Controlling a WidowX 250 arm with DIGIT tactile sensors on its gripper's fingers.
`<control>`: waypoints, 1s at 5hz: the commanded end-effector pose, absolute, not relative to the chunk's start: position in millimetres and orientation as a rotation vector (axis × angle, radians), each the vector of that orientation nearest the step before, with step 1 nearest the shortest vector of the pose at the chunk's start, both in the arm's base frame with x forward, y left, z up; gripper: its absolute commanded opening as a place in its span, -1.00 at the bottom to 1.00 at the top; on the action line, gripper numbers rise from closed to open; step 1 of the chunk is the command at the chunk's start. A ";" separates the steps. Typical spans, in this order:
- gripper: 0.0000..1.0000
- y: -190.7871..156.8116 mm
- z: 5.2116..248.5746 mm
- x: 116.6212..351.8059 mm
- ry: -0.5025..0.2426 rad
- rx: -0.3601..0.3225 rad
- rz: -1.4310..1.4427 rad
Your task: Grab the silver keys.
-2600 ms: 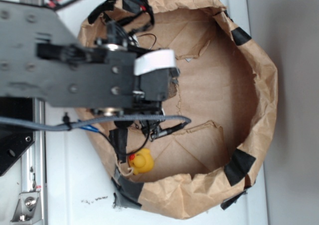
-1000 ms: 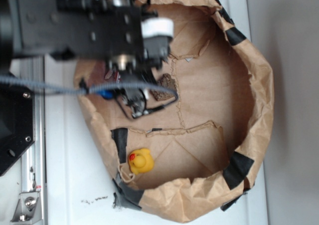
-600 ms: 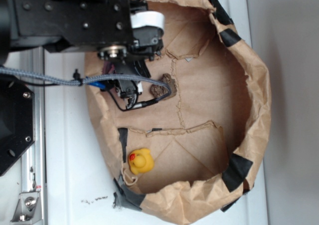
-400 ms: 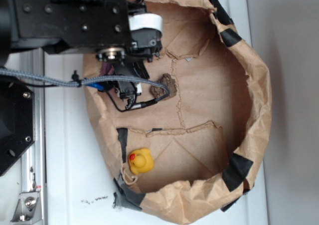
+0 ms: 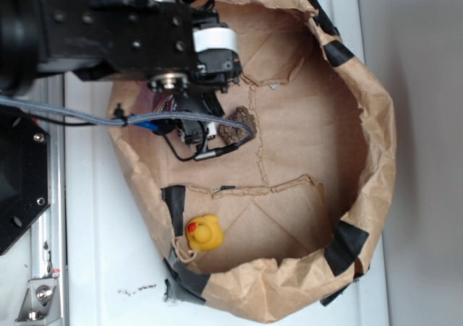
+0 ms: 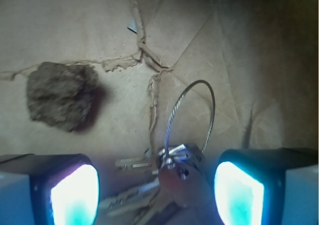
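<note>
The silver keys (image 6: 164, 177) lie on the brown paper floor of the bag, on a thin wire loop (image 6: 192, 110) that arcs away from them. In the wrist view my gripper (image 6: 157, 190) is open, with the keys between the two glowing pads (image 6: 75, 195), neither pad touching them. In the exterior view the gripper (image 5: 199, 134) sits low inside the bag's upper left part and hides the keys.
A brown rock-like lump (image 6: 62, 95) lies left of the keys, also seen in the exterior view (image 5: 239, 123). A yellow rubber duck (image 5: 205, 233) sits at the bag's lower left. The crumpled paper bag wall (image 5: 376, 145) rings everything. A grey cable (image 5: 72, 113) crosses the arm.
The arm moved a little within the bag's upper left and came slightly lower. In the last half second it shifted slightly.
</note>
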State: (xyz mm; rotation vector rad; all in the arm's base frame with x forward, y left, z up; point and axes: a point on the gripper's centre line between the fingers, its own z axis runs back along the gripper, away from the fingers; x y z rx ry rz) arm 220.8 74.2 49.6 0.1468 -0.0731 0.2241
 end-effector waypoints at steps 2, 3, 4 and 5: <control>1.00 90.3 58.0 242.5 -0.152 0.164 0.250; 1.00 95.1 63.0 245.4 -0.204 0.171 0.270; 1.00 97.0 59.7 252.8 -0.223 0.192 0.291; 1.00 101.3 52.0 257.5 -0.219 0.209 0.295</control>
